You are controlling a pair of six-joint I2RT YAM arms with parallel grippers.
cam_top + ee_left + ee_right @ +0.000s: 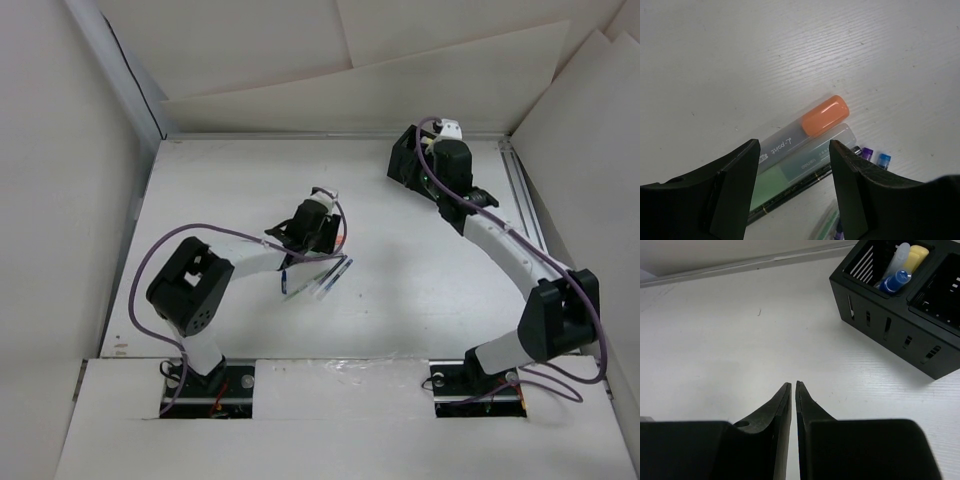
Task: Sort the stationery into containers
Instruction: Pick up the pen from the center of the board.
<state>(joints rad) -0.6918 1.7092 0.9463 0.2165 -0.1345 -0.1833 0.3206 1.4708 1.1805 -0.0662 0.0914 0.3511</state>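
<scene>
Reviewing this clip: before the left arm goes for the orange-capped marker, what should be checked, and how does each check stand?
1. Left gripper open: ok, jaws apart with the orange-capped marker showing between them.
2. Target lies alone: not ok, a clear-capped green marker lies against it, also between the jaws.
3. Height right for a grip: cannot tell.
4. Right gripper free: ok, shut on nothing.
5. Organiser box has room: ok, one compartment holds only a clear-capped marker, a blue marker and a yellow marker.
</scene>
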